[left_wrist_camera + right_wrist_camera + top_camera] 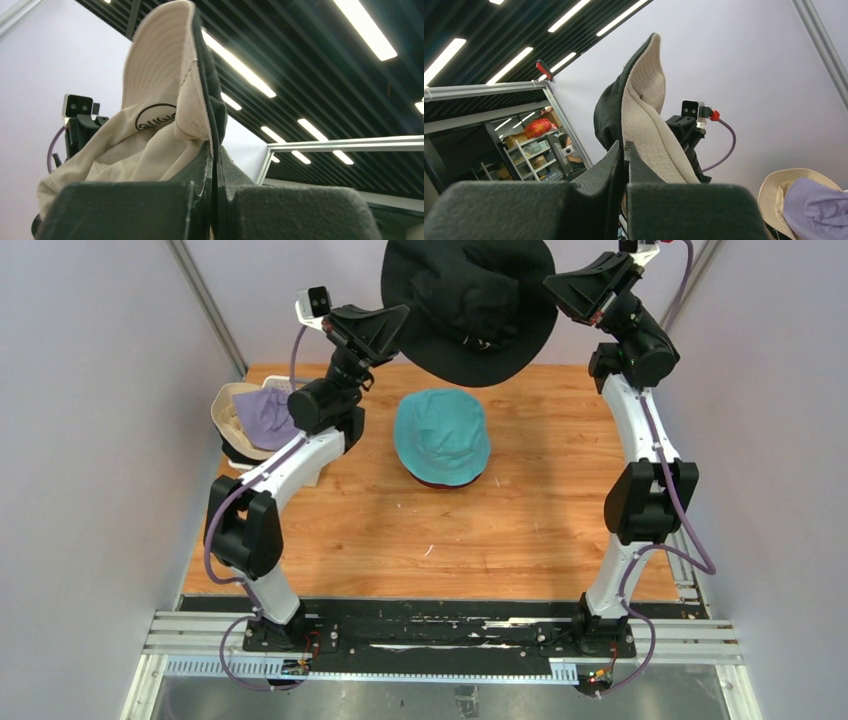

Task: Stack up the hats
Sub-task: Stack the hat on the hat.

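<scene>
Black hat (470,310) hangs high above the counter (520,530), its brim pinched by the closed left hand (398,318) and closed right hand (553,285). Lower it level, centred over the teal hat (442,435), and release both sides together.

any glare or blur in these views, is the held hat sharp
Top external: even light, sharp, though the black hat reads as a dark mass. Left wrist: ceiling strip lights blow out; left gripper's fingers are soft. Right wrist: right gripper's fingers soft, hat lining crisp.
</scene>
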Tool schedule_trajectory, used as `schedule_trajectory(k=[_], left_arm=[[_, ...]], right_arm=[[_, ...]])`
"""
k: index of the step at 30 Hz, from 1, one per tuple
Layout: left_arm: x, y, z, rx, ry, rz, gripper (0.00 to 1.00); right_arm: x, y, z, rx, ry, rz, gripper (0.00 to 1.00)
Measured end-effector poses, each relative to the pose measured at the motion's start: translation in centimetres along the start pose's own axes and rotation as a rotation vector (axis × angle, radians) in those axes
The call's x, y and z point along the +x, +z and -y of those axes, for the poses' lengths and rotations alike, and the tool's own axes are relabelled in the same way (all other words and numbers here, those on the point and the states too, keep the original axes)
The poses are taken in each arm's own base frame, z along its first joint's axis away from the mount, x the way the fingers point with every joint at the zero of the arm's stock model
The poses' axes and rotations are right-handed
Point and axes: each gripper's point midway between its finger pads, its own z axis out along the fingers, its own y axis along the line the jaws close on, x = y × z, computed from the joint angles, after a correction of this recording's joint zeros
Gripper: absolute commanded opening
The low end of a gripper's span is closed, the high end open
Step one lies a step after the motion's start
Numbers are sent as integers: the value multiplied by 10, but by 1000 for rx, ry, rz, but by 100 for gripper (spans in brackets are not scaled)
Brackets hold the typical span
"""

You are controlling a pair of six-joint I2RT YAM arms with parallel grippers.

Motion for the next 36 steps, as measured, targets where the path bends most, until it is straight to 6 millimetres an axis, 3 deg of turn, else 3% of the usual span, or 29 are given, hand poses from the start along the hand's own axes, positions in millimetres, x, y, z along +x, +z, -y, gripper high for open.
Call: schedule_trajectory(k=[6,14,24,27,33,36], left_arm=[[13,7,-20,6,-48,3,0],[17,13,-27,20,-97,12,0],[28,-26,-58,-126,-148,33,0],[29,-28,-47,-127,-149,33,0],[27,-15,-1,-51,-154,26,0],[27,-11,13,-28,-177,24,0]], right_arm=[[-6,2,-3,-20,-4,28,1],[-8,3,-4,-25,-5,34,1],[-4,-8,17,27,49,44,1],[-4,-8,17,24,46,42,1],[-5,-6,15,12,31,37,1],[-5,-7,17,15,35,37,1]])
